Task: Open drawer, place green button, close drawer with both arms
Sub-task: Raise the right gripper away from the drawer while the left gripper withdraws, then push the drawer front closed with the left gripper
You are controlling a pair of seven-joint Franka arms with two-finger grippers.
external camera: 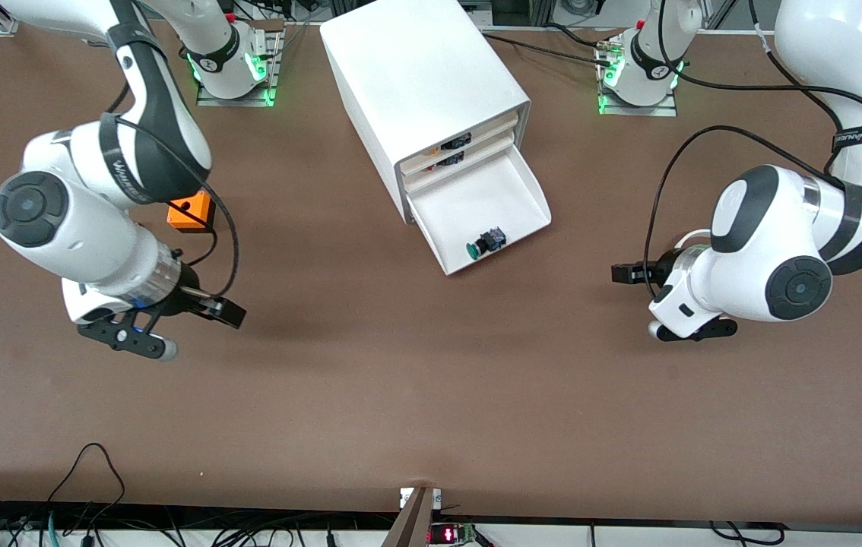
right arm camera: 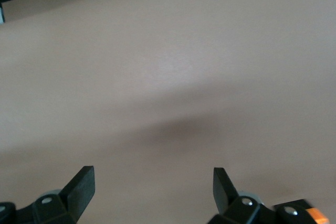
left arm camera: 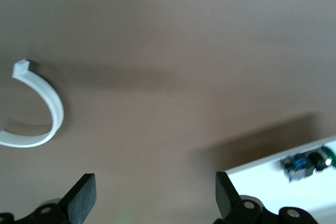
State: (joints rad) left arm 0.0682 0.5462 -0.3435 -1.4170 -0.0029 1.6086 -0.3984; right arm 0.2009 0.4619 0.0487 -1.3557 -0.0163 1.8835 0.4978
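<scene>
The white cabinet [external camera: 416, 76] stands in the middle of the table near the arms' bases, its bottom drawer [external camera: 476, 190] pulled out. The button [external camera: 486, 242], green cap on a black body, lies in the drawer near its front wall; the left wrist view shows the button [left arm camera: 307, 162] past the drawer's rim [left arm camera: 273, 176]. My left gripper [external camera: 635, 302] [left arm camera: 156, 195] hangs open and empty over bare table toward the left arm's end. My right gripper [external camera: 199, 330] [right arm camera: 154, 190] is open and empty over bare table toward the right arm's end.
An orange box [external camera: 189, 211] sits on the table beside the right arm's wrist, its corner [right arm camera: 315, 214] showing in the right wrist view. A white curved strip [left arm camera: 50, 103] lies on the table under the left wrist. Cables run along the table's front edge.
</scene>
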